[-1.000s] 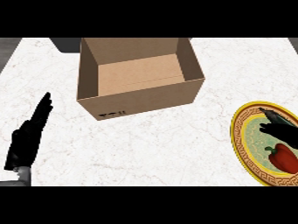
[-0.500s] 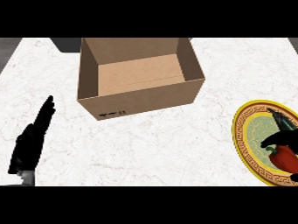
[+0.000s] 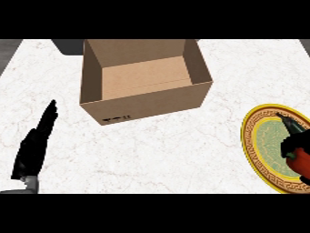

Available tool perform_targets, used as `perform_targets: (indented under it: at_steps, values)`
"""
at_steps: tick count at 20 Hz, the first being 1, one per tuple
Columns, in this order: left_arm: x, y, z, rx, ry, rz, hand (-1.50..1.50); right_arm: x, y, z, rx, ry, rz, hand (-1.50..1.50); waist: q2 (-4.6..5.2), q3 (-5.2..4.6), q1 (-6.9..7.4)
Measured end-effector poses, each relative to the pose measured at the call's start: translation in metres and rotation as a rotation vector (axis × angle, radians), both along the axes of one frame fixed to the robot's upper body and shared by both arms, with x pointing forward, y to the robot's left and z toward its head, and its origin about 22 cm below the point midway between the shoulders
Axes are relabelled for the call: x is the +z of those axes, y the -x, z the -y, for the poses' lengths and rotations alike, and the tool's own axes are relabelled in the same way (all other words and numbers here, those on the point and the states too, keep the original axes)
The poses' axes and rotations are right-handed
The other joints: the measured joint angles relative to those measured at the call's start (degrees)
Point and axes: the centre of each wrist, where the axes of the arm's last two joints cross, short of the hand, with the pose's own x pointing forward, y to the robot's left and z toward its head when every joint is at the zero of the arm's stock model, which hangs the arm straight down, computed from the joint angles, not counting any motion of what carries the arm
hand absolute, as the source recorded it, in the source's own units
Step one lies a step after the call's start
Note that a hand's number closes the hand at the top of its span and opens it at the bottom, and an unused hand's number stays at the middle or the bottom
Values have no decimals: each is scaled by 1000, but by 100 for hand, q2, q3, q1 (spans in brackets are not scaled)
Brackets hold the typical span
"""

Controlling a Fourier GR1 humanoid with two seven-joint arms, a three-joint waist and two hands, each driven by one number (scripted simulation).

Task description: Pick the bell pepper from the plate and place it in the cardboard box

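Our right hand [image 3: 303,144] curls round the pepper [image 3: 307,164] on the plate [image 3: 252,144]; we should lift straight up before crossing left to the box [image 3: 144,82].

An open cardboard box [image 3: 146,82] sits on the white marble counter [image 3: 171,150]. At the right edge is a green plate [image 3: 268,141] with a gold rim. The right hand [image 3: 303,142] curls around a red bell pepper [image 3: 307,163] on it. The left hand [image 3: 35,145] rests open at the lower left, fingers straight.
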Motion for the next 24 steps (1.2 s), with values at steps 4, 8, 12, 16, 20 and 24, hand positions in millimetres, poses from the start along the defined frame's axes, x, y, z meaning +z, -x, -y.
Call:
perform_targets:
  at_steps: [4, 8, 12, 16, 20, 24]
  values:
    - [7, -1, 5, -22, 0, 2, 0, 18, -28, -15, 24, -36, 84, 150, 21, 5, 91]
    - [15, -12, 21, -107, 1, 24, 0, 50, -81, -49, 109, -29, 190, 150, 172, 21, 630]
    - [23, -23, 34, -159, 1, 49, 0, 85, -121, -68, 172, -28, 288, 150, 286, 32, 938]
    - [26, -27, 38, -172, 3, 55, 0, 112, -151, -79, 203, -72, 350, 150, 310, 31, 1005]
    - [27, -31, 40, -172, 0, 54, 0, 136, -173, -88, 250, -223, 362, 150, 307, 30, 971]
    - [27, -31, 40, -166, -3, 53, 0, 147, -188, -102, 288, -410, 362, 150, 285, 28, 907]
